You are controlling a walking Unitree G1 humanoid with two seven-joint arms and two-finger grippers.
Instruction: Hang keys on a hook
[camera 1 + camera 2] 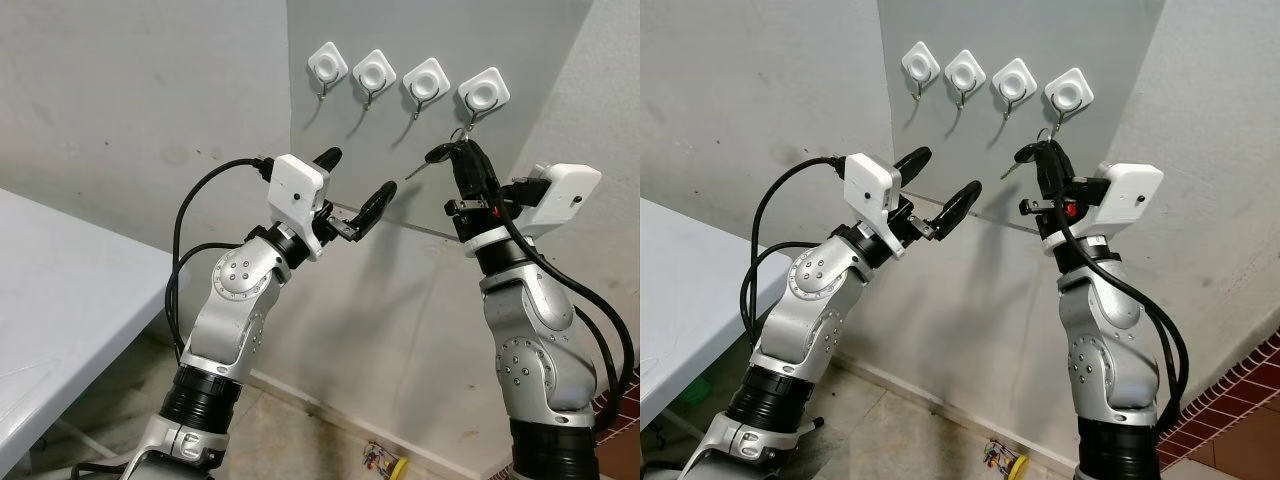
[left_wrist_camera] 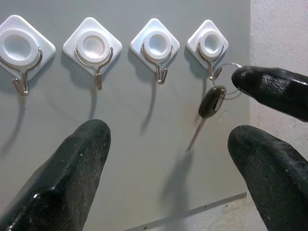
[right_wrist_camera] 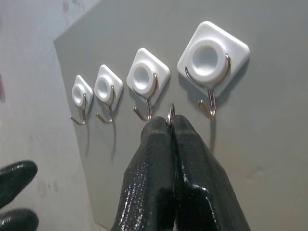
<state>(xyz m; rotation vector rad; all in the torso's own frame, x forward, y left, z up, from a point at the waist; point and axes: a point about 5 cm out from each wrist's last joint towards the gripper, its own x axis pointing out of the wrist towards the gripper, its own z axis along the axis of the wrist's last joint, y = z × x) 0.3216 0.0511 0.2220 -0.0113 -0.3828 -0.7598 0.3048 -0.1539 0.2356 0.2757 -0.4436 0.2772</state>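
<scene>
Your key (image 2: 211,102) is dangling by its thin metal ring (image 2: 230,79) just below and beside the rightmost hook (image 2: 213,73), its dark head uppermost and the blade slanting down toward the robot's left — not on the hook yet. Your right gripper (image 1: 464,152) is pinching that ring, its two black fingers (image 3: 168,159) pressed flat together with a sliver of the ring poking out between the tips, right under the curl of the wire. You're looking at four hooks in a row on the grey panel (image 1: 520,60), each a white diamond-shaped base with a round centre and a wire hook hanging beneath; the other three hooks (image 2: 97,80) are sitting bare. Your left gripper (image 1: 352,184) is hovering to the left of the key and lower, well clear of the panel, fingers spread wide and holding nothing, aimed up at the row of hooks. Further out, a white table (image 1: 60,300) is running along the robot's left side, and down on the floor by the base of the wall a small colourful object (image 1: 385,462) is lying — too small for you to tell what it is.
</scene>
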